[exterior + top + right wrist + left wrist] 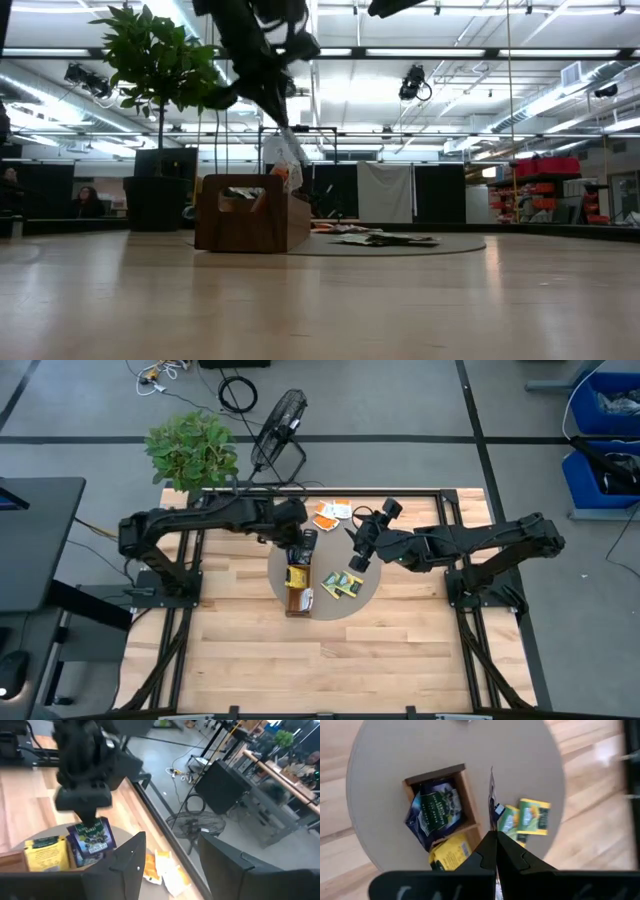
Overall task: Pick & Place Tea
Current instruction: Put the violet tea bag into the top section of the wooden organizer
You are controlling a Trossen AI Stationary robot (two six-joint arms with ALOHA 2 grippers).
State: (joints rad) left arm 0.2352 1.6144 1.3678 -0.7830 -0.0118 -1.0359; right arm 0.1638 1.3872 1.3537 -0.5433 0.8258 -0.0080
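We find no text that we can read, print on the dark blue sachet point(432, 812) too blurred, print on the yellow sachet point(451, 852) and the green sachets point(534, 817) too small to tell

Sachet point(492, 795) in left fingers point(487, 851) seen edge-on, print unreadable; tray point(470, 805) partly cut off.

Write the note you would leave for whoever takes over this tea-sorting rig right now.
Left gripper: jaws shut on a thin sachet, held edge-on above the wooden tray.
Right gripper: jaws open, empty, above the round mat.
Done: a dark blue sachet and a yellow sachet sit in the tray.
Left: yellow-green sachets lie on the mat; orange-and-white sachets lie at its far edge.
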